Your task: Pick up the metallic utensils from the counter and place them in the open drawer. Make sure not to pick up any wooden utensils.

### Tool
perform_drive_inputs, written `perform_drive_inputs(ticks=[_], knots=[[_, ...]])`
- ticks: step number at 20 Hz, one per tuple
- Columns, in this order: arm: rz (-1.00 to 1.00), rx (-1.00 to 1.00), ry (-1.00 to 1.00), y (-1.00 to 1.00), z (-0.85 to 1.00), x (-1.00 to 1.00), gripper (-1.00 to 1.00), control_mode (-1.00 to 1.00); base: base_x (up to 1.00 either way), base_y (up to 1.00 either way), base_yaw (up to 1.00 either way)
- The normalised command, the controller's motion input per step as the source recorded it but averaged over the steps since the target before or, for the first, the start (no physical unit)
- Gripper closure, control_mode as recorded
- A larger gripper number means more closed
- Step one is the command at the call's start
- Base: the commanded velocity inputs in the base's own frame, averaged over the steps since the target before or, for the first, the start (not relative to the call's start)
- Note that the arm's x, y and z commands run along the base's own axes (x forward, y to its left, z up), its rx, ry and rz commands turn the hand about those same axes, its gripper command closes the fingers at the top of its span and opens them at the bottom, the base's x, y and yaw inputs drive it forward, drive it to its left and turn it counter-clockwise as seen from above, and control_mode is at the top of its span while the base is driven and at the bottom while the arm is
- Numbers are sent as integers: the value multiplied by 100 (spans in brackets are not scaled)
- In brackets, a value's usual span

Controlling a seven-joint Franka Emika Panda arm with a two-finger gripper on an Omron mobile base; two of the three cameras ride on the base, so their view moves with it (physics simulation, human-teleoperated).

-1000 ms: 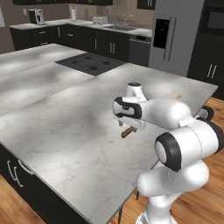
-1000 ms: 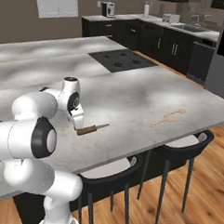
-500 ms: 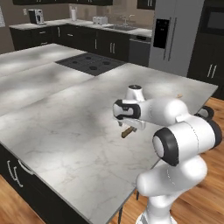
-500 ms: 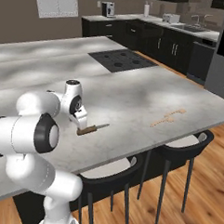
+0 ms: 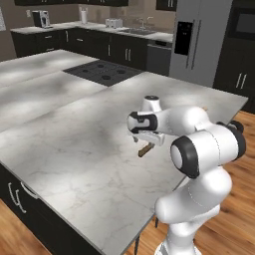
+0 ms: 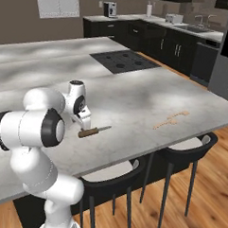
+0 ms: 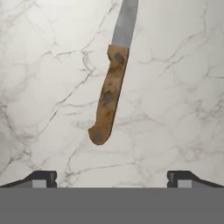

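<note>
A table knife [image 7: 109, 94] with a silver blade and mottled brown handle lies flat on the marbled counter [image 5: 60, 129]. It also shows as the knife [image 6: 91, 132] and the knife [image 5: 145, 149] in the base views. My gripper [image 7: 111, 179] hangs just above the handle's butt end, pointing straight down, open wide with nothing between its fingertips [image 7: 43, 177]. In the base views the gripper [image 6: 84, 121] sits right over the handle, and the gripper [image 5: 146, 141] partly hides the blade. The drawer is out of view.
A wooden spoon [image 6: 171, 120] lies near the counter's right edge. The black cooktop [image 5: 102, 72] is set into the far side. Two dark stools [image 6: 180, 148] stand under the counter's edge. Black cabinets [image 5: 15, 196] run below the near corner.
The hand has shifted slightly across the counter. The knife has not moved and the jaws have stayed open.
</note>
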Motion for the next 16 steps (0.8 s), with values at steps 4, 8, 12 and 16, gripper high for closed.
perform_drive_inputs(ticks=[4, 8, 12, 16], knots=[[0, -3, 0, 0, -32, 5, -100, -100, 0, 0, 0], [0, -5, 0, 0, -39, 11, -100, -100, 0, 0, 0], [0, -6, 0, 0, -27, 22, -100, -100, 0, 0, 0], [0, -2, 0, -1, -20, 19, -100, -100, 0, 0, 0]])
